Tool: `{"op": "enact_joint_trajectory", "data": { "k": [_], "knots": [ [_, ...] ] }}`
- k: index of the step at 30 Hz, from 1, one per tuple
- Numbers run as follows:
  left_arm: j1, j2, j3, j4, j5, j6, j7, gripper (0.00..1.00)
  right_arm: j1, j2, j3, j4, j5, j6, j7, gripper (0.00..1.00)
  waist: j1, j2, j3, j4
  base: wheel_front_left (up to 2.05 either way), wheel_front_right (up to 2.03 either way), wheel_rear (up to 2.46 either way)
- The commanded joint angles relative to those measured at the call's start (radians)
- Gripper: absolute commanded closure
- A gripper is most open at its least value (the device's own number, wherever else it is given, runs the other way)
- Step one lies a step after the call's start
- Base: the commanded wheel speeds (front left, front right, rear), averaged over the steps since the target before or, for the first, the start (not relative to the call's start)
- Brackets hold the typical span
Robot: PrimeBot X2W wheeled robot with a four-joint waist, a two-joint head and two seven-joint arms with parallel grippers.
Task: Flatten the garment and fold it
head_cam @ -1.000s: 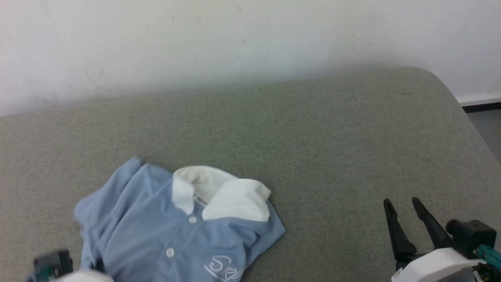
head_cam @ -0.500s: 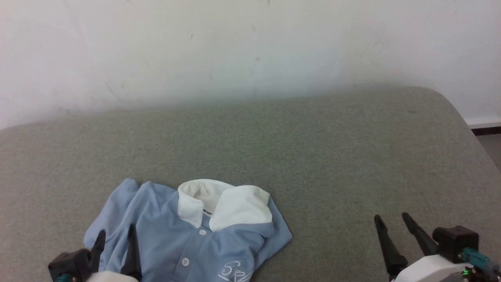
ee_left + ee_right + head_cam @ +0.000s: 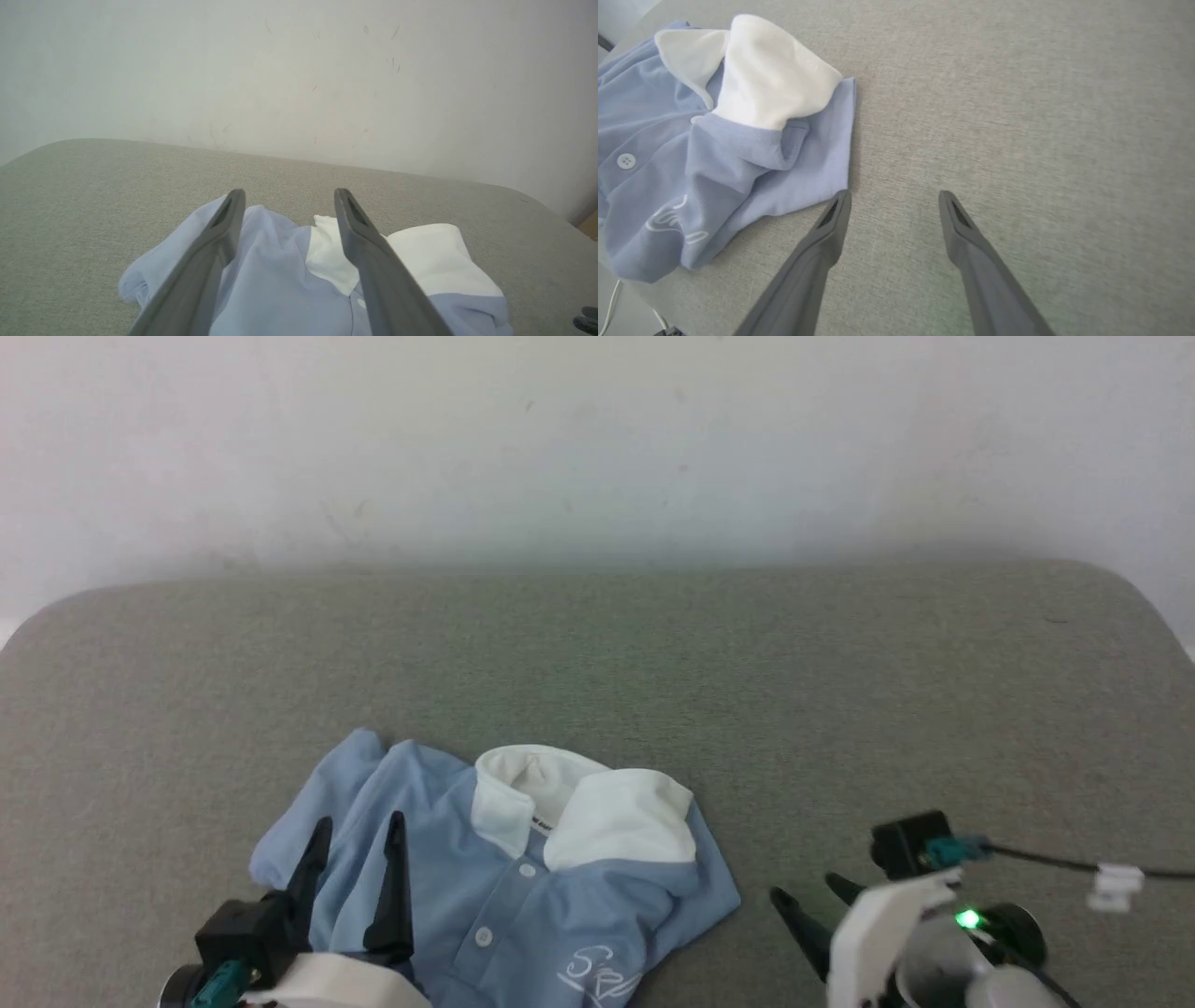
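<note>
Left claw (image 3: 360,821): jaws wide apart, nothing in them. It hangs over the left shoulder area of the garment (image 3: 448,868); the tips are well clear of the cloth.
Right claw (image 3: 805,889): also spread wide and empty, over bare cushion (image 3: 653,691), just beside the garment's right edge. In the right wrist view one fingertip (image 3: 841,198) sits near that edge, apart from it.

The garment is left of centre on the near part of the grey-green cushion. Its white collar (image 3: 607,812) points toward the wall (image 3: 560,448), and the script logo (image 3: 597,971) is at the near edge of the head view. It is bunched: the left sleeve is rumpled and the right shoulder is folded over itself under the collar. I'd say flattening has barely started and no fold has been made.

How I'd do this step:
- Left claw takes the outer sleeve edge, not the placket.
- Right claw moves in to the doubled-over flap and takes the top layer only.
- Pinch low and pull the two sides apart along the cushion, so the buttons (image 3: 527,871) stay centred.
- Risk: catching two layers, which drags the whole shirt instead of spreading it.
</note>
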Motion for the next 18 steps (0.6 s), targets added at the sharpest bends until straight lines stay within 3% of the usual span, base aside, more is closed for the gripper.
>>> {"op": "enact_joint_trajectory", "data": {
  "k": [1,11,12,14,18],
  "knots": [
    [-0.021,-0.014,0.005,0.009,0.019,-0.013,-0.005,0.00,-0.055,0.006,0.030,0.037,0.017,-0.001,0.016,0.00,0.0000,0.0000,0.026,0.036,0.00,0.00,0.00],
    [-0.061,-0.095,0.028,0.056,0.082,-0.075,-0.005,0.00,-0.294,0.023,0.209,0.370,0.116,-0.001,0.129,0.00,0.0000,0.0000,0.062,0.101,0.00,0.00,0.00],
    [-0.061,-0.101,0.033,0.060,0.086,-0.079,-0.005,0.00,-0.303,0.025,0.222,0.392,0.133,-0.001,0.143,0.36,0.0000,0.0000,0.063,0.103,0.00,0.00,0.00],
    [-0.059,-0.111,0.043,0.066,0.094,-0.086,-0.005,0.00,-0.316,0.022,0.250,0.421,0.157,-0.001,0.164,1.00,0.0000,0.0000,0.064,0.104,0.00,0.00,0.00],
    [-0.043,-0.128,0.072,0.072,0.105,-0.096,-0.005,0.00,-0.342,-0.002,0.268,0.414,0.207,-0.001,0.149,1.00,0.0000,0.0000,0.061,0.084,0.00,0.00,0.00]
  ]
}}
